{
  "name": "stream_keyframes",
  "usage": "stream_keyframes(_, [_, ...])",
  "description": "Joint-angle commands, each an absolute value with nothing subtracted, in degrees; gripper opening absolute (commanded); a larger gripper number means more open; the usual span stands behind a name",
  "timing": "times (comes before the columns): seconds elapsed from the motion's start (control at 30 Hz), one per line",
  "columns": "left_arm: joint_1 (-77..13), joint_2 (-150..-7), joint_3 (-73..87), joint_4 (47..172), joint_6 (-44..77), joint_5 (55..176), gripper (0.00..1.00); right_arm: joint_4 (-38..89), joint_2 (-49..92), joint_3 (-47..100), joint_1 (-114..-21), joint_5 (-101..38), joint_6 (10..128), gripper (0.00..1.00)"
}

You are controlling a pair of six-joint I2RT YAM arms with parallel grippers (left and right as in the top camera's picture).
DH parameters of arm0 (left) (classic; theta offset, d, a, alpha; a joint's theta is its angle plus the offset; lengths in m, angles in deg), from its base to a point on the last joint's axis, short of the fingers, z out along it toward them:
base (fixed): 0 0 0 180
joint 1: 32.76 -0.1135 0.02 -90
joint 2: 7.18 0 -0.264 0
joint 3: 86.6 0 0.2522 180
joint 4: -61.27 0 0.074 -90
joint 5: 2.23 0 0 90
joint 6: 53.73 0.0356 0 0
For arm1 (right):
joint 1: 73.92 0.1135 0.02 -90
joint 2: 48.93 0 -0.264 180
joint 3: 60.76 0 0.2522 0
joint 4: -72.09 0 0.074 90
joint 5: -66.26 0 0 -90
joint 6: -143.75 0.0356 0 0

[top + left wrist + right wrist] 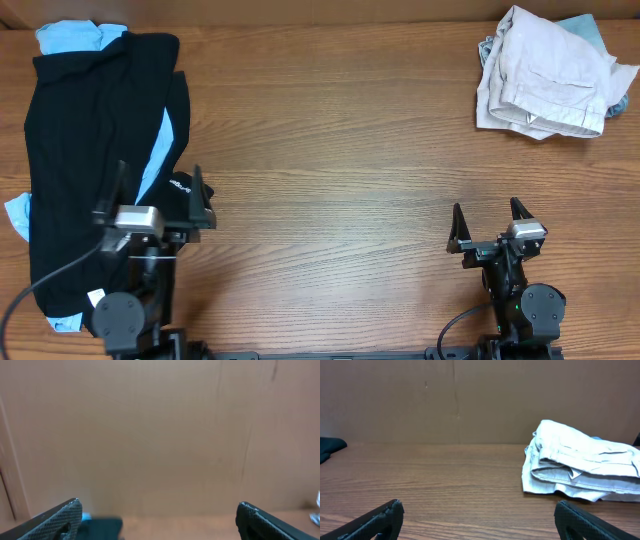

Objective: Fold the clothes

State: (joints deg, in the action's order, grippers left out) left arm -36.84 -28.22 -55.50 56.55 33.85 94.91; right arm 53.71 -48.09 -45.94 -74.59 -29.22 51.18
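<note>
Trouble looks likeliest close in, at the left claw (160, 182). Its fingers stand wide apart and empty over the 3 o'clock edge of the black garment (80, 140), just beside a small white logo (178, 183). The tips are well above the cloth. A pinch there may catch only the top layer, and the pull would then drag the whole long piece across the worktop (330, 150) instead of turning it over. The light-blue pieces (70, 36) showing beneath could come along with it, bunched. The left arm's cable also lies across the garment's near end and might snag it. Most of the black garment runs from 7 o'clock round to 12 o'clock of that claw. The right claw (486, 214) is likewise spread and holds nothing, with bare wood under and around it. Its work lies far off: the beige shorts (545, 75) sit crumpled at about 1 o'clock from it, well apart, near the far right corner, with a bit of light blue peeking out behind. A long reach into that heap risks gripping several folds at once.
</note>
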Motion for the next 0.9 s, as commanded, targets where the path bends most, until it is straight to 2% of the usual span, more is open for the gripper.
stream_keyframes(0.0, [-36.5,-25.9,-60.4,56.1,29.7,93.1,1.0,53.9,-48.8,-46.6,-74.3,-28.4,51.2,1.0])
stream_keyframes(0.47, [-36.6,-10.6,-72.6,64.4,29.4,89.5,1.0,53.9,-48.8,-46.6,-74.3,-28.4,51.2,1.0])
stream_keyframes(0.87, [-36.5,-7.3,-72.6,79.5,29.4,88.6,1.0,53.9,-48.8,-46.6,-74.3,-28.4,51.2,1.0])
